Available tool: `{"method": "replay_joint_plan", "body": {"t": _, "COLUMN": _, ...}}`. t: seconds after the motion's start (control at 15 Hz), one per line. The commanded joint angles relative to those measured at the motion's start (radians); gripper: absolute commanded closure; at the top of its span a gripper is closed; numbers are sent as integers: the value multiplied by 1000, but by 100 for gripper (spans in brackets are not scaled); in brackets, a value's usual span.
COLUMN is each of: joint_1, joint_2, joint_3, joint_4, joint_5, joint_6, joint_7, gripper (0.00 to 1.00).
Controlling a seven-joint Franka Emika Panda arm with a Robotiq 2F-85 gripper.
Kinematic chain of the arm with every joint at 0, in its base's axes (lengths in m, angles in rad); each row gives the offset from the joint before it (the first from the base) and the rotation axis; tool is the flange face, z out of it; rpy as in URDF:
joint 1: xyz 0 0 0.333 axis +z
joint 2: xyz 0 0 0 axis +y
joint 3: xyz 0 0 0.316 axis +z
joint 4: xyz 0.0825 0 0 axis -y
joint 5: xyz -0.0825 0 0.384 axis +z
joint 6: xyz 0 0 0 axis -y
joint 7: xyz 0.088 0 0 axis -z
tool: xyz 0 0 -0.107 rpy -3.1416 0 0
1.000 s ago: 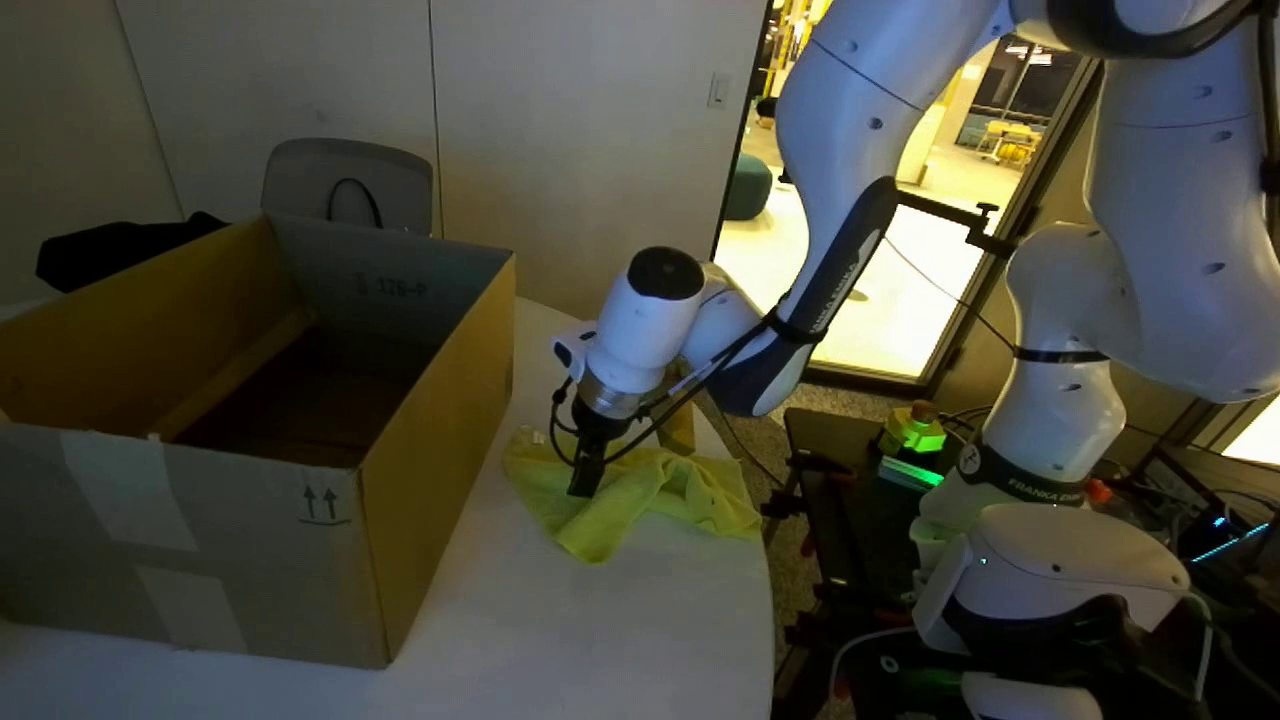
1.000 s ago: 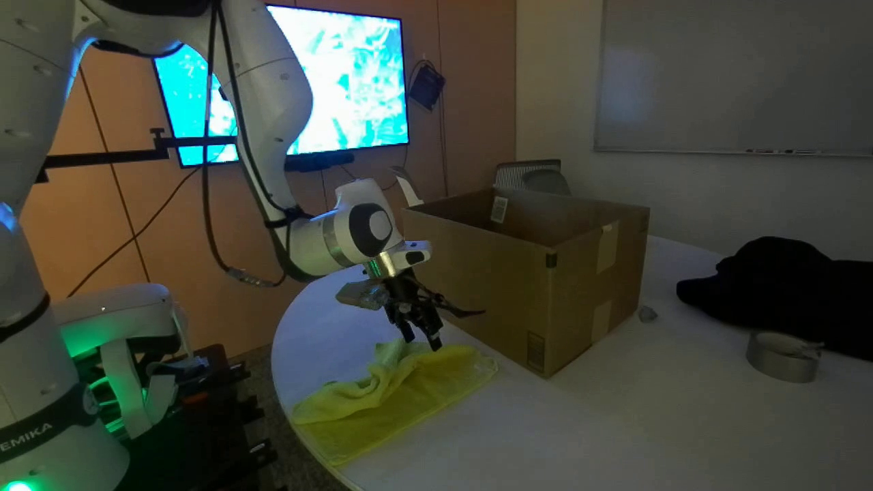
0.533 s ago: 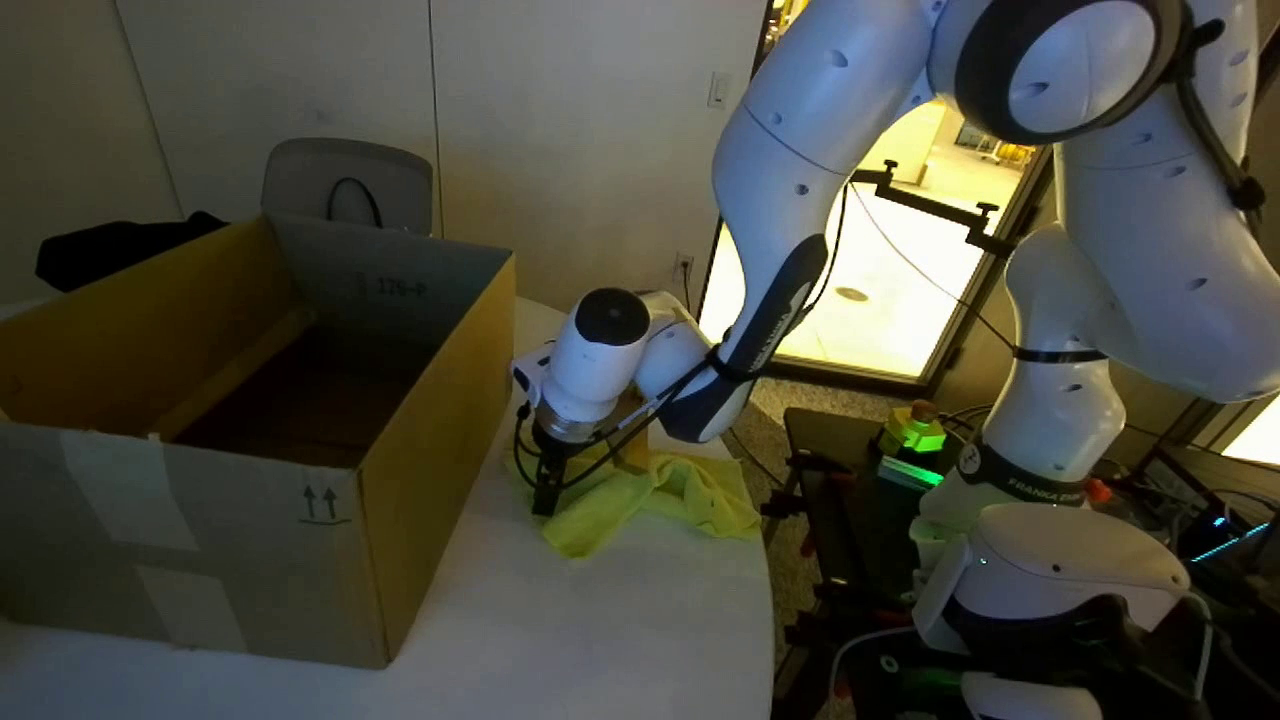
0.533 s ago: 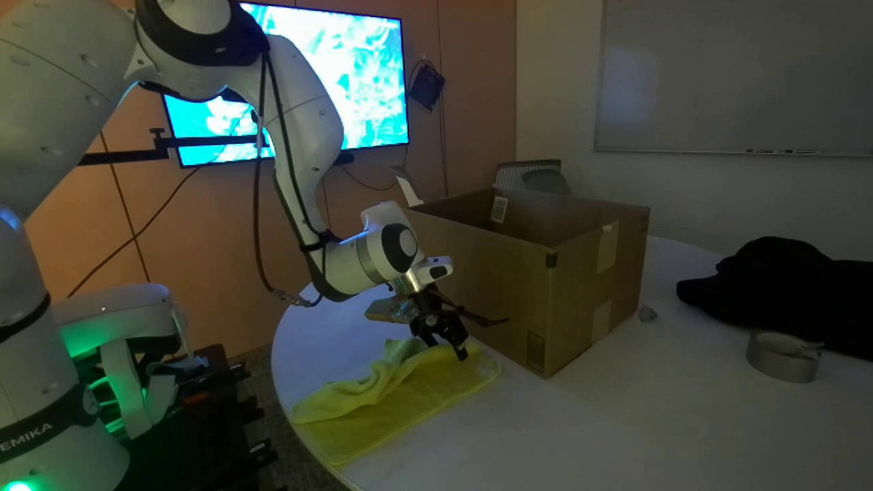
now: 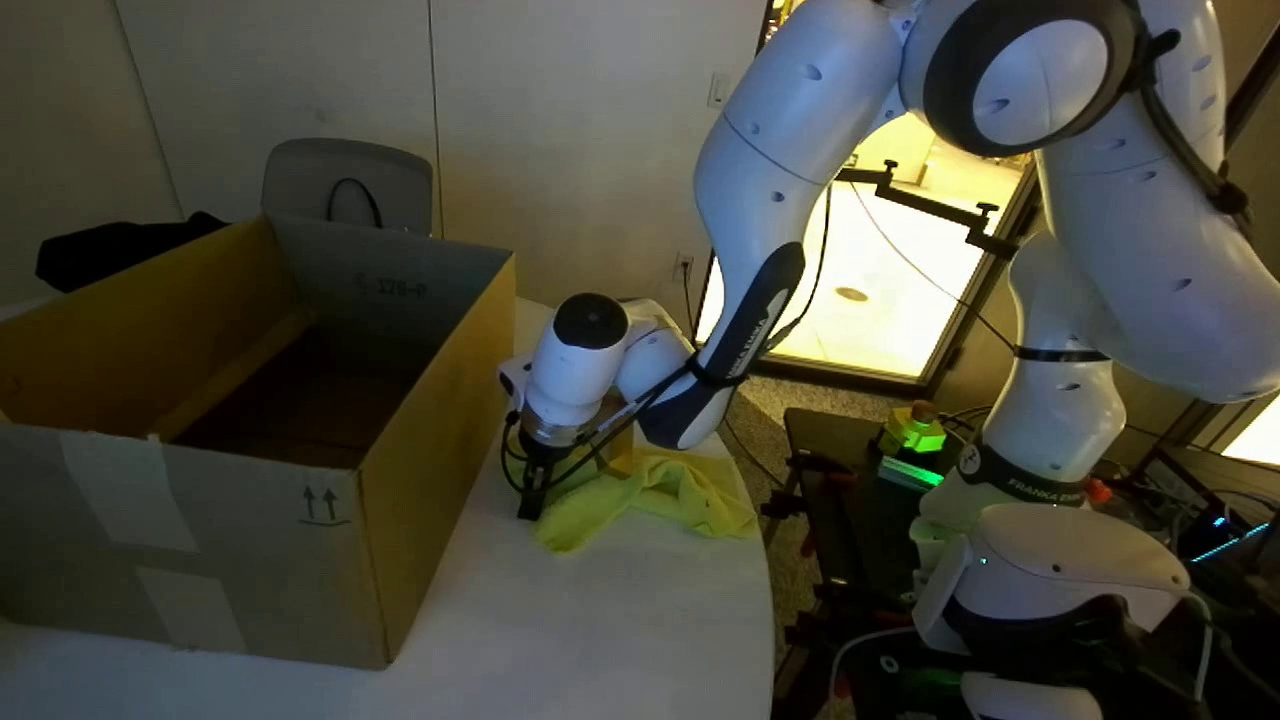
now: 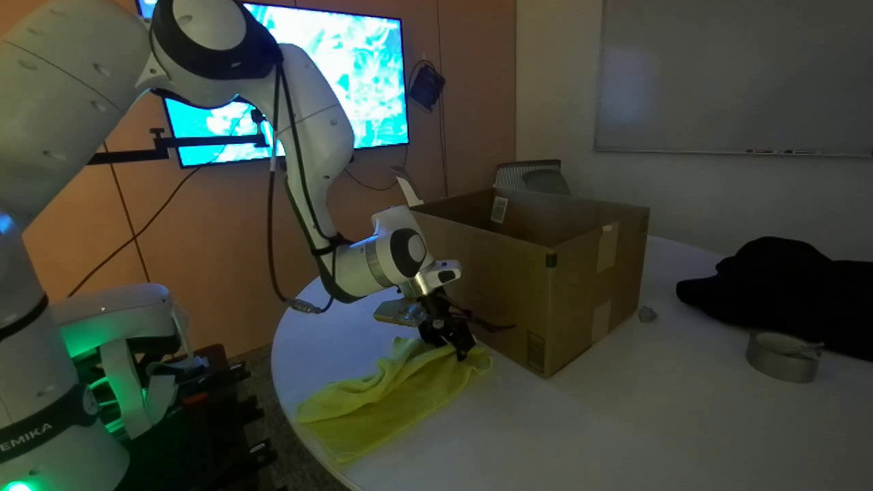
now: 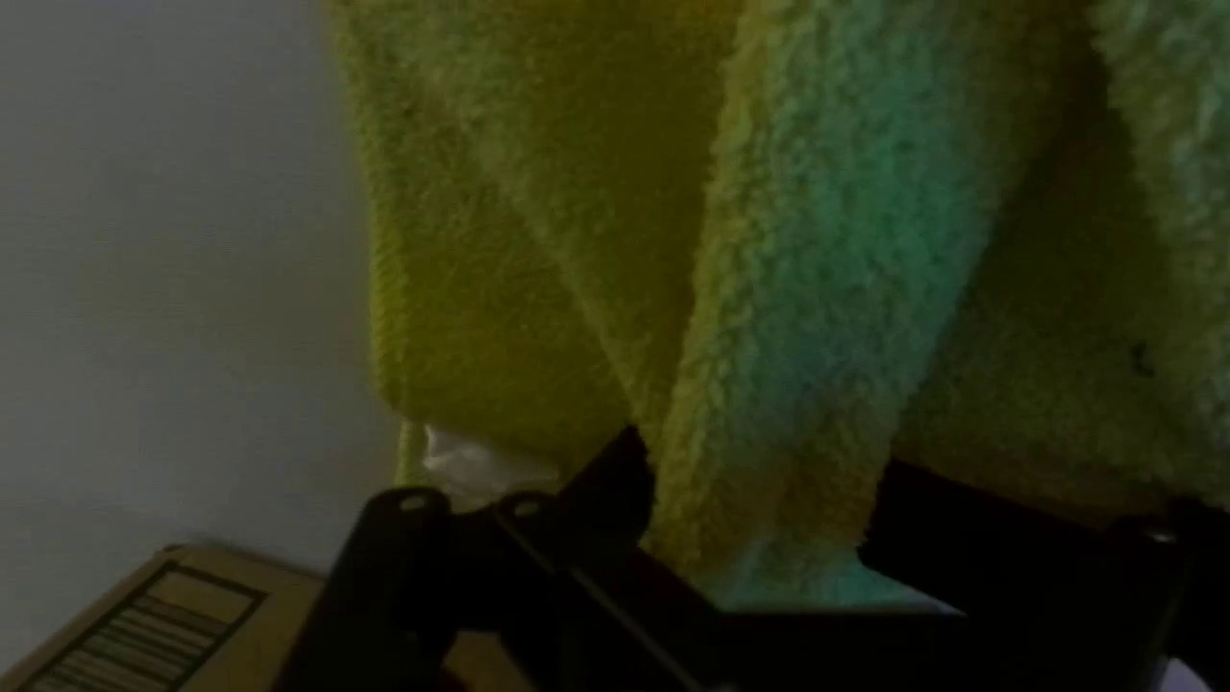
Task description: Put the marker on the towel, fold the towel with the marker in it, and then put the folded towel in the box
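The yellow-green towel (image 6: 382, 416) lies crumpled on the table beside the box, with folds bunched along its top. My gripper (image 6: 455, 346) is down on the end of the cloth closest to the box. In the wrist view a thick fold of the towel (image 7: 817, 240) lies between both fingers of the gripper (image 7: 759, 500), which are closing on it from either side. A whitish tag (image 7: 480, 466) pokes out by one finger. The brown cardboard box (image 5: 450, 440) stands with its top uncovered, right next to the gripper (image 5: 530, 510). The marker does not show; it is hidden.
The box wall (image 6: 477, 273) rises close by the gripper. A grey tape roll (image 6: 783, 358), a black cloth (image 6: 771, 293) and a small grey lump (image 6: 647, 314) are beyond the box. The round white table (image 5: 600, 640) curves off near the robot's base.
My gripper has moved down and toward the box, and its jaws are closing in on a towel fold. The cloth's end by the box has been drawn inward and bunched up.
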Motion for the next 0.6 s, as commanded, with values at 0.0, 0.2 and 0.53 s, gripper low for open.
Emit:
{"method": "replay_joint_plan", "body": {"t": 0.0, "joint_1": -8, "joint_2": -18, "joint_3": 38, "joint_4": -28, "joint_5": 3, "joint_6": -29, "joint_7": -31, "gripper": 75}}
{"method": "replay_joint_plan", "body": {"t": 0.2, "joint_1": 6, "joint_2": -73, "joint_3": 31, "joint_4": -81, "joint_5": -6, "joint_6": -30, "joint_7": -18, "gripper": 94}}
{"method": "replay_joint_plan", "body": {"t": 0.53, "joint_1": -64, "joint_2": -187, "joint_3": 107, "joint_4": -206, "joint_5": 35, "joint_6": -85, "joint_7": -96, "gripper": 94}}
